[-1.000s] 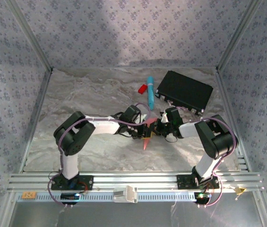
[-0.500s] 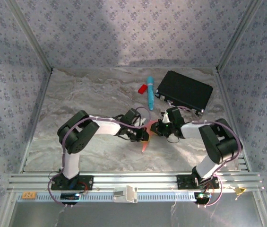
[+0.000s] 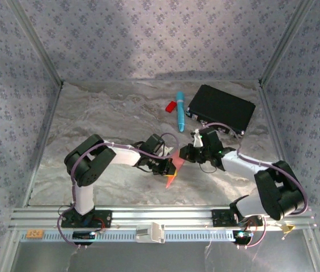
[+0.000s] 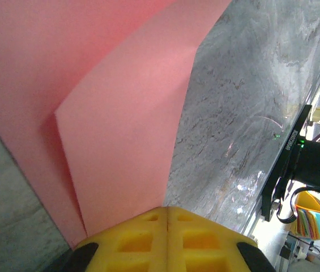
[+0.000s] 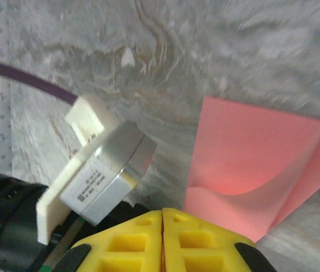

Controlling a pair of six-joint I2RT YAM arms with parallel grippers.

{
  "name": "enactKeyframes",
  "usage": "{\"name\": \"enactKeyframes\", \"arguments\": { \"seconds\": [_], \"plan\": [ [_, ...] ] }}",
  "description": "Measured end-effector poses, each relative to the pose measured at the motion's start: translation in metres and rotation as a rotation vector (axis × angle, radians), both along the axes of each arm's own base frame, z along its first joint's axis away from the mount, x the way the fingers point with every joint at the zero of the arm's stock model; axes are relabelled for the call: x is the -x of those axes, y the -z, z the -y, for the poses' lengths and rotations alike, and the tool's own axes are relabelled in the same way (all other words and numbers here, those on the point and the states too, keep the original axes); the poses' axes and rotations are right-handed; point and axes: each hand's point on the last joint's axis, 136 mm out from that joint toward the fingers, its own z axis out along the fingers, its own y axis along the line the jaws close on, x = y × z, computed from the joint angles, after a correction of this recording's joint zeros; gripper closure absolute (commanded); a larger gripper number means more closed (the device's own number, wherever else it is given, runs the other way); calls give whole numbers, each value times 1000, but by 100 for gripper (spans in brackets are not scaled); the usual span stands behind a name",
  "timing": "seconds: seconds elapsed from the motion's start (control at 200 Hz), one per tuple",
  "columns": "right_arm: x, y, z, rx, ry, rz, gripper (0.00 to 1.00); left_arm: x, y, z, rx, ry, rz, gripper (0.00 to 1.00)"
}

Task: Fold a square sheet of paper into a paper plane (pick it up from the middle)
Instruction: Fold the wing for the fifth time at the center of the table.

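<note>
Grip on the pink-red paper (image 3: 171, 174) by the left gripper (image 3: 169, 165), a little toward 6 o'clock of the centre of the table (image 3: 92, 124) in the top view. From the left wrist, yellow pads (image 4: 137, 241) pressed flat together with no gap at 6 o'clock of the view, the paper running down into their seam and fanning out toward 11 and 12 o'clock. Carries one flap folded over another, with a straight flap edge slanting from 9 o'clock down to the pads. Sits tilted in the top view, with its narrow lower tip pointing to 7 o'clock. Right gripper (image 3: 182, 154) close by at 2 o'clock of the paper, facing the left one, fingertips of the two near each other. From the right wrist, yellow pads (image 5: 131, 243) likewise closed tight, face to face; paper just beyond them at 1 to 2 o'clock, bowed in a soft curve; cannot tell whether any edge of it sits pinched there. Silver and white block (image 5: 103, 175) on the left arm at 10 o'clock of those pads, purple cable (image 5: 29, 85) above it. Farther up the table: blue pen (image 3: 179, 110) at 12 o'clock of the paper, small red plastic piece (image 3: 170, 106) just beside the pen at 9 o'clock, black case (image 3: 221, 109) at 3 o'clock of the pen, well apart from the paper.
</note>
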Motion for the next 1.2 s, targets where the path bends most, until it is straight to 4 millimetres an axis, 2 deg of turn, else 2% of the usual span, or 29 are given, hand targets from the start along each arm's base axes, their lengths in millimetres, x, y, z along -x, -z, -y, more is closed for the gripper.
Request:
{"name": "enactKeyframes", "arguments": {
  "seconds": [0.21, 0.41, 0.655, 1.199],
  "plan": [
    [17, 32, -11, 57, -60, -75, 92, 0, 0, 0, 0, -1, 0, 100],
    [16, 55, -4, 102, -42, -124, 92, 0, 0, 0, 6, -6, -1, 100],
    [9, 56, 0, 58, -31, -152, 92, 0, 0, 0, 12, -7, 4, 100],
    [-32, 56, 37, 71, 126, -162, 92, 0, 0, 0, 21, -7, 10, 100]
  ]
}}
